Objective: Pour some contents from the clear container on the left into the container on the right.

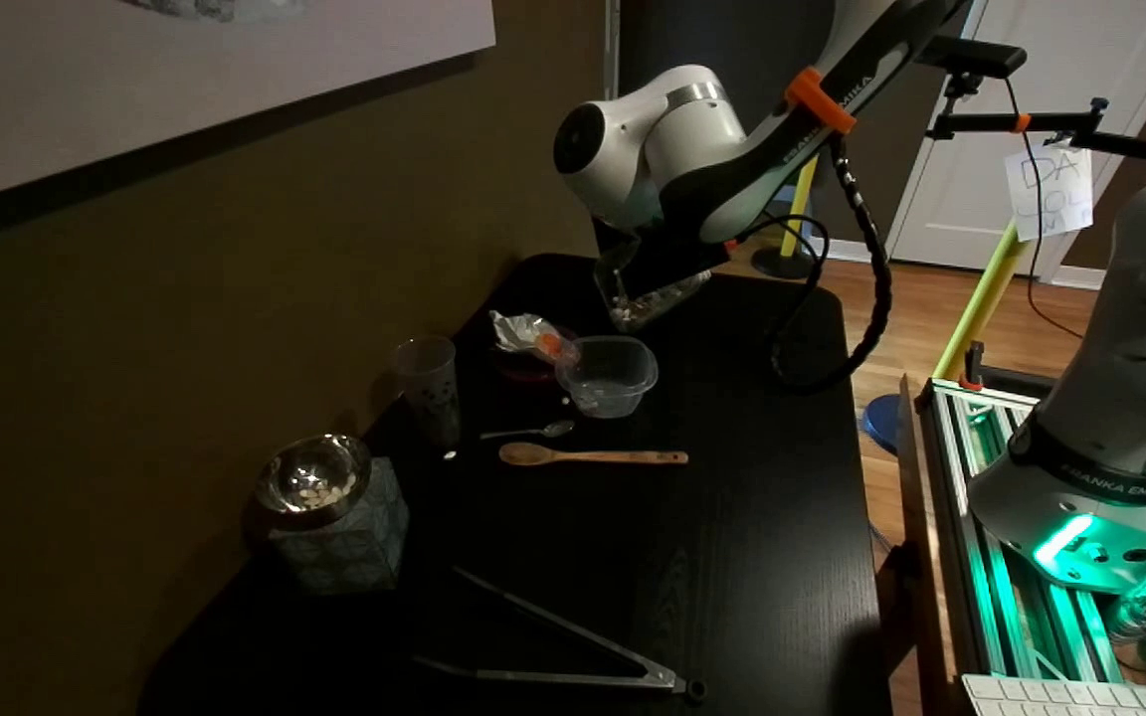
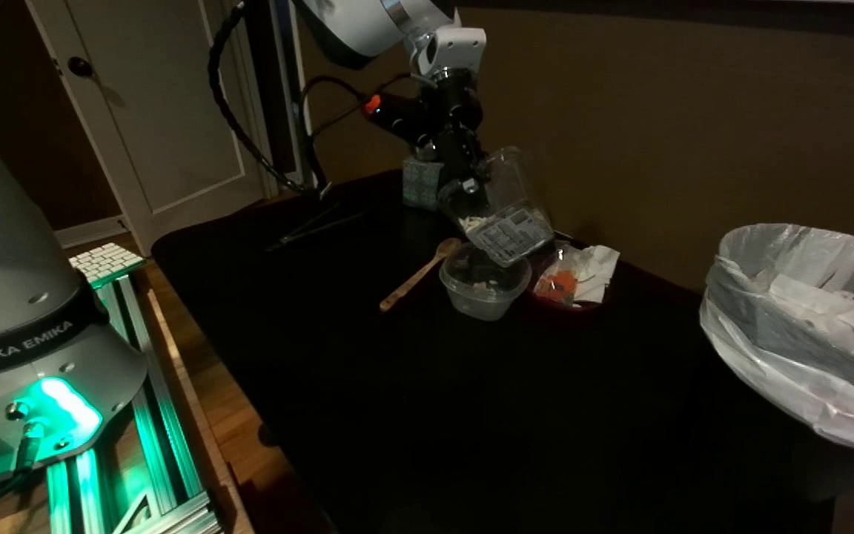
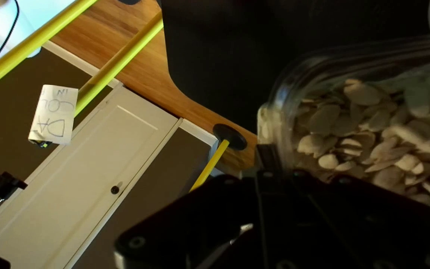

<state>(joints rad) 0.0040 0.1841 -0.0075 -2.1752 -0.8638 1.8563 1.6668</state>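
My gripper point(image 3: 271, 168) is shut on the wall of a clear hinged-lid container, which shows in the wrist view point(image 3: 364, 127). Pale flat pieces, like sliced nuts, lie inside it. In both exterior views the held container point(image 1: 668, 298) point(image 2: 512, 233) is tilted in the air with its lid open. In an exterior view its pieces gather at the low end. A clear plastic tub point(image 1: 623, 383) point(image 2: 482, 300) stands upright on the dark table, below and close to the held container. A few pale pieces show in the tub. The fingertips are partly hidden in the exterior views.
A red bowl with a wrapper point(image 1: 523, 333) stands beside the tub. A clear cup point(image 1: 429, 383), a metal spoon point(image 1: 558, 429), a wooden spoon point(image 1: 593, 456) and tongs point(image 1: 573, 680) are on the table. A metal bowl point(image 1: 285, 472) sits on a box point(image 1: 349, 552). A bagged bin point(image 2: 783, 363) stands nearby.
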